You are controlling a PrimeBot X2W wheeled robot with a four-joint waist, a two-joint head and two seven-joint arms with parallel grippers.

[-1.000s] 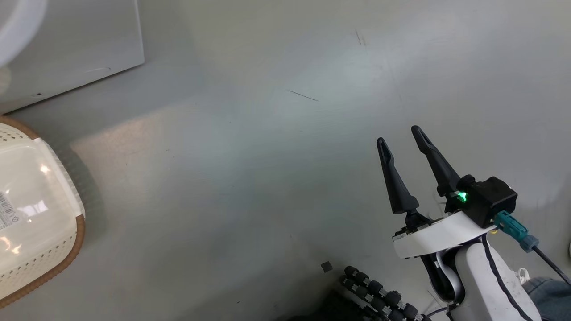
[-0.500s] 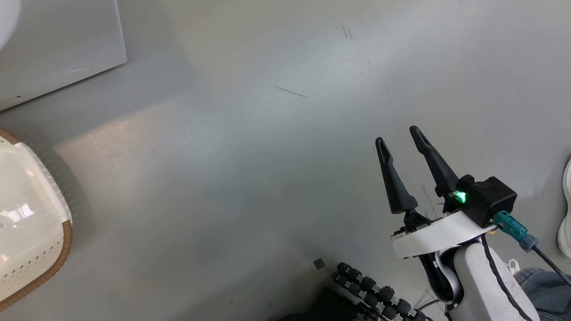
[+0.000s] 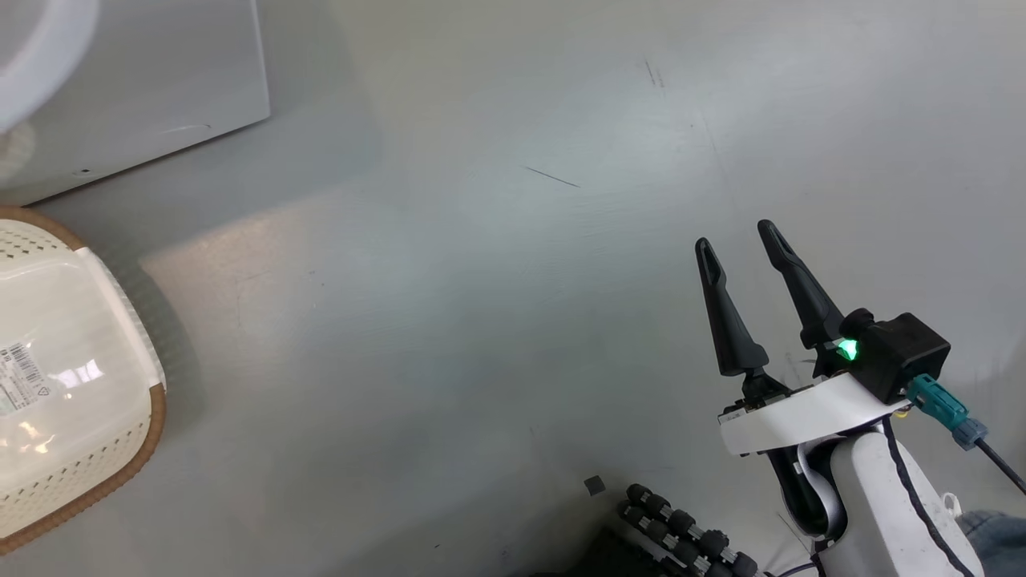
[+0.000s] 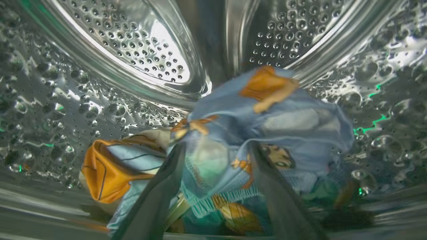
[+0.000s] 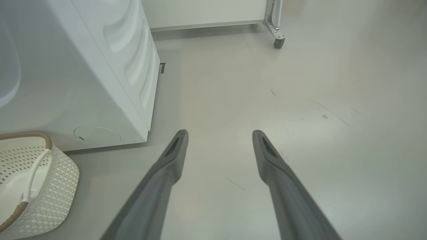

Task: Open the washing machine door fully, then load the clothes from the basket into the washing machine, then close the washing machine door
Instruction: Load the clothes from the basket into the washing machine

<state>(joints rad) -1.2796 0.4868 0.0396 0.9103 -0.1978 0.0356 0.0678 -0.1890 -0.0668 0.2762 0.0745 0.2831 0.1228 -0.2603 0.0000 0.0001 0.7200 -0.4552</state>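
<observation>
In the left wrist view I look into the washing machine's perforated steel drum [image 4: 140, 50]. The clothes [image 4: 277, 123], light blue with orange figures, lie blurred on the drum's bottom. My left gripper [image 4: 217, 151] is open, its fingers spread just in front of the bundle with cloth showing between them. The white washing machine [image 3: 160, 80] stands at the upper left of the head view, and the cream basket [image 3: 120, 449] stands upright at the left edge, its barcode sticker showing. My right gripper [image 3: 737, 236] hangs open over bare floor. Only the edge of the washing machine door is in view.
The right wrist view shows the washing machine's side [image 5: 100, 66], the basket [image 5: 56, 173] at its foot and a wheeled frame's caster [image 5: 278, 41] at the back. My base's black rollers [image 3: 681, 525] sit at the bottom, with a person's denim leg [image 3: 990, 529] at the corner.
The head camera swung one way and back, so the whole picture shifted. The right gripper stays open in the same pose.
</observation>
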